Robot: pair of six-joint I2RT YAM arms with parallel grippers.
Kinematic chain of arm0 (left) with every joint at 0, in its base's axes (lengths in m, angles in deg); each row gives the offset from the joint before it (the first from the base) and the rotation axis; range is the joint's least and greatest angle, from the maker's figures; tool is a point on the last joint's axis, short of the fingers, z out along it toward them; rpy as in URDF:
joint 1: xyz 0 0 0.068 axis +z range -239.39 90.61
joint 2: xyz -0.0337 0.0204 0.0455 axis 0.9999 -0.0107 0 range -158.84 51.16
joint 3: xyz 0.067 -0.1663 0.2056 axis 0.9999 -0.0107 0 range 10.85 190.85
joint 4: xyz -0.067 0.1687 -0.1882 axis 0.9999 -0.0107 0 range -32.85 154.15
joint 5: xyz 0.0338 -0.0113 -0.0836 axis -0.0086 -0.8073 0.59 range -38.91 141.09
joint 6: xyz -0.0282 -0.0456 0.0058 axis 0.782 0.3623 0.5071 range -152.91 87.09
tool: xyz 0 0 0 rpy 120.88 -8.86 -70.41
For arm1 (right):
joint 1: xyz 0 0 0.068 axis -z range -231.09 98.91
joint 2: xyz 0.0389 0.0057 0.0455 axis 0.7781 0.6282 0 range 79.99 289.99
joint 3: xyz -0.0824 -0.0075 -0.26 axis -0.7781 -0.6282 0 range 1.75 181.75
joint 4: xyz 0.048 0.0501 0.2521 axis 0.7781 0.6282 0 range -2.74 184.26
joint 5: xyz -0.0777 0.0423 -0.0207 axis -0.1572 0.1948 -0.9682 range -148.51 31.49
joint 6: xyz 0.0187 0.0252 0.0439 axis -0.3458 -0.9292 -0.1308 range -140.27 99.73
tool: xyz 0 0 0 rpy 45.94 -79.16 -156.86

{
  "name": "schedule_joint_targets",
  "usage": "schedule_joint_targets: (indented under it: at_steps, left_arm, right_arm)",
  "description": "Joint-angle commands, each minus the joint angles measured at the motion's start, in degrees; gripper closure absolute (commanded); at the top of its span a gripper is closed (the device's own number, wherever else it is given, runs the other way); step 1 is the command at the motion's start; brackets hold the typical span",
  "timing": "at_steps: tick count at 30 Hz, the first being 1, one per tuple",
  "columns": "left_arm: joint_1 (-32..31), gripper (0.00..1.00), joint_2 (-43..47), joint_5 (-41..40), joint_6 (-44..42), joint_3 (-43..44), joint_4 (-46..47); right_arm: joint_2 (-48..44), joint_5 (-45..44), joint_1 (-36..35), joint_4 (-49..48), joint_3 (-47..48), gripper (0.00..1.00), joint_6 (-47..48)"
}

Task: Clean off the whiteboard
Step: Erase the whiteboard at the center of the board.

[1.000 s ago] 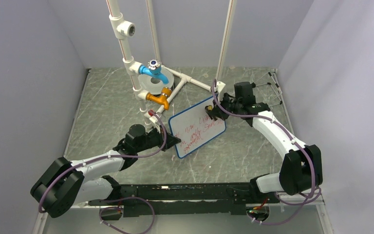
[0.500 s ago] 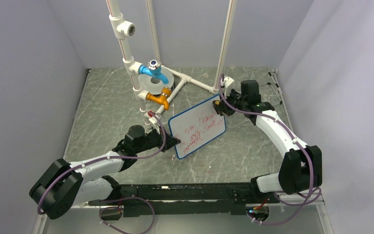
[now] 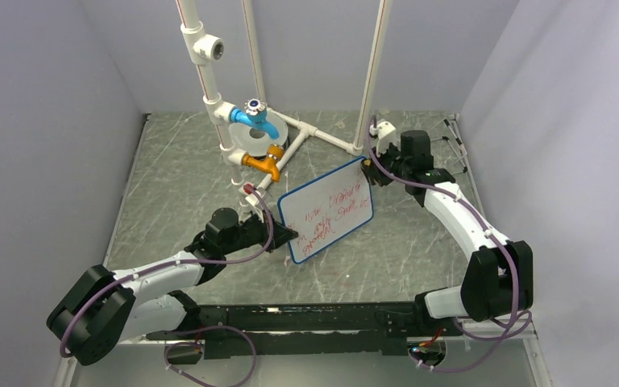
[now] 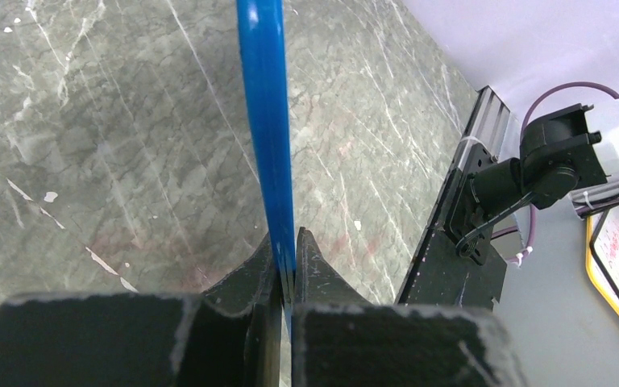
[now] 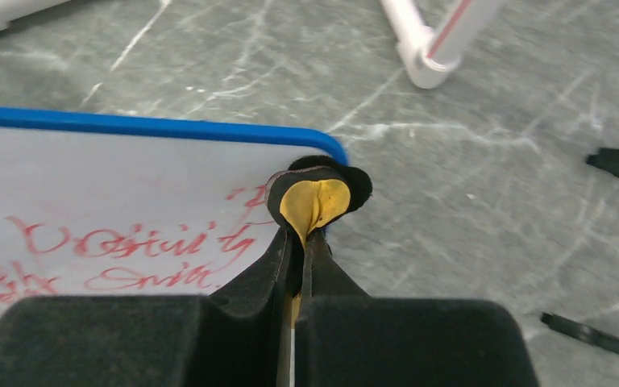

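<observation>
The whiteboard (image 3: 327, 211), white with a blue rim and red handwriting, is held tilted above the table. My left gripper (image 3: 290, 235) is shut on its left edge; in the left wrist view the blue rim (image 4: 267, 129) runs up from between my jaws (image 4: 288, 250). My right gripper (image 3: 368, 172) is shut on a small yellow and black eraser pad (image 5: 316, 198), which sits at the board's upper right corner (image 5: 334, 149). Red writing (image 5: 137, 250) covers the board's face in the right wrist view.
A white pipe frame (image 3: 209, 89) with a blue tap (image 3: 253, 117), an orange tap (image 3: 264, 163) and a round grey disc (image 3: 248, 142) stands behind the board. Black strips (image 3: 454, 149) lie at the right rear. A white pipe foot (image 5: 423, 48) is near the pad.
My right gripper with the pad has moved right and back, from over the board's writing to its upper right corner. The left gripper and the board have stayed about where they were.
</observation>
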Motion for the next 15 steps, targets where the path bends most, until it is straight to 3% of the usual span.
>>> schedule_joint_targets:
  at_steps: [1,7,10,12,15]
  left_arm:
    - [-0.7,1.00,1.7,4.0,-1.7,0.9,5.3]
    - [-0.7,1.00,2.2,3.7,-1.7,0.6,5.2]
    - [-0.7,1.00,2.5,3.6,-1.8,0.7,4.7]
    - [-0.6,1.00,2.9,3.5,-1.9,0.7,4.5]
    - [-0.6,1.00,3.3,3.3,-2.1,0.5,4.1]
  right_arm:
    - [-0.8,-5.2,0.8,-3.7,-0.1,1.00,-0.3]
    - [-0.3,14.5,-2.2,2.6,0.3,1.00,6.5]
    - [-0.7,18.7,-4.3,3.8,1.1,1.00,6.9]
    - [-0.3,15.7,-4.2,2.2,1.5,1.00,4.9]
    - [-0.2,4.0,-1.7,-1.9,0.7,1.00,-0.2]
